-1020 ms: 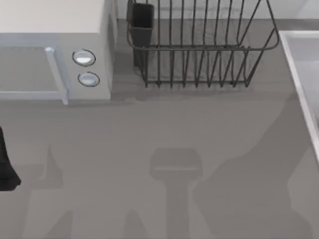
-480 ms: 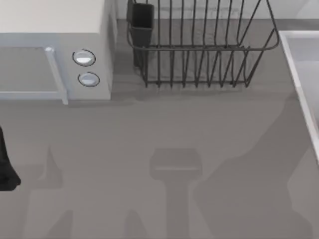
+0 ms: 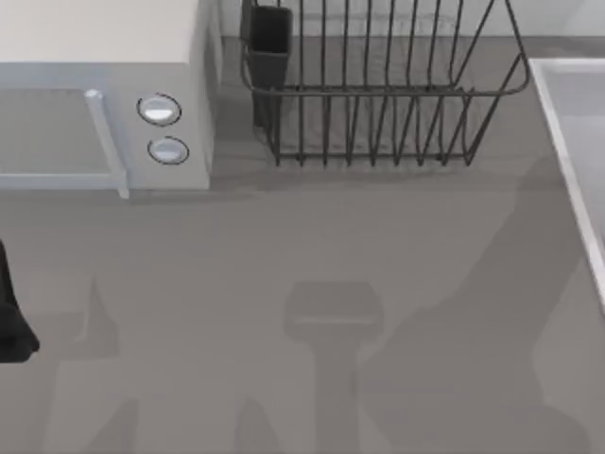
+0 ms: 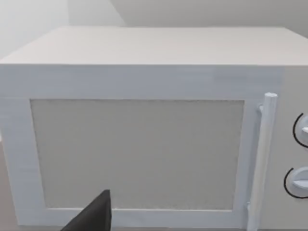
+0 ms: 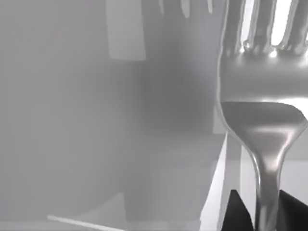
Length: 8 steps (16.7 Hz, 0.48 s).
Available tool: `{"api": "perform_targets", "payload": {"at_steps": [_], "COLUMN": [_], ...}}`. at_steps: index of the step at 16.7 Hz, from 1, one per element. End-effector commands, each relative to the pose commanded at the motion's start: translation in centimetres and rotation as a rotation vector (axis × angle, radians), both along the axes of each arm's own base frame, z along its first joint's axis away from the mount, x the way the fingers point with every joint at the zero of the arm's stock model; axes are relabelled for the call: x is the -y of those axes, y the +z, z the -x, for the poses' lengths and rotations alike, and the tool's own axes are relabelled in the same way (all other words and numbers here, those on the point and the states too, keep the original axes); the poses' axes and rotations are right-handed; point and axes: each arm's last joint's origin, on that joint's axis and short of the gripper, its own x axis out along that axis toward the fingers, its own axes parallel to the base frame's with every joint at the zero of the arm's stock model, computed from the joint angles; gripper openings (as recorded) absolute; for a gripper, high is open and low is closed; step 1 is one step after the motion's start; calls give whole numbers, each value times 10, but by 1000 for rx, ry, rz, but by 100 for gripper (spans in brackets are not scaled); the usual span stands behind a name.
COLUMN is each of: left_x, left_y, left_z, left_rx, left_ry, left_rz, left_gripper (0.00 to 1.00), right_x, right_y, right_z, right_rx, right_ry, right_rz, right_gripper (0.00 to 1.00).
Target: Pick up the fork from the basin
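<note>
Fork: the shiny silver fork (image 5: 262, 120) stands close before the right wrist camera, tines away from the gripper, its slim neck running down between two black fingertips (image 5: 238, 214)
Right gripper: the right gripper (image 5: 262, 219) is pinching the fork's neck, one dark finger on each side of the metal; pale grey surfaces lie behind it
Basin: the pale grey-white basin (image 3: 567, 123) sits at the desk's right edge in the top view, its lighter raised rim running down that side; whether the fork hangs over it cannot be told
Left gripper: the left arm (image 3: 11, 322) rests at the desk's far left edge; a black fingertip (image 4: 94, 216) of its gripper points toward the microwave door; whether its fingers are spread or pressed together cannot be told
Microwave: the white microwave (image 3: 104, 95) stands at the back left, with a vertical bar handle and two round knobs (image 3: 159, 110) on its front
Rack: the dark wire dish rack (image 3: 378, 85) stands at the back centre, between microwave and basin; a dark cutlery cup (image 3: 269, 33) hangs at its left corner
Desk: the grey desk (image 3: 284, 246) carries broad soft shadows
</note>
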Motion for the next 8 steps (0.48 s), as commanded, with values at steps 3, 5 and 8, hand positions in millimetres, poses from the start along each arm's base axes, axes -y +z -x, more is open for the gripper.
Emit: {"api": "perform_targets", "payload": {"at_steps": [3,5,8], "left_x": [0,0,0], "left_y": [0,0,0], "left_z": [0,0,0], "left_rx": [0,0,0], "left_ry": [0,0,0], "left_rz": [0,0,0], "left_gripper": [100,100,100], "right_x": [0,-1,-2], "right_y": [47,80,112], "right_z": [0,3,7], "right_rx": [-23,-27,-8], "right_ry": [0,0,0], "right_rz": [-6,-7,-2], "right_gripper": [0,0,0]}}
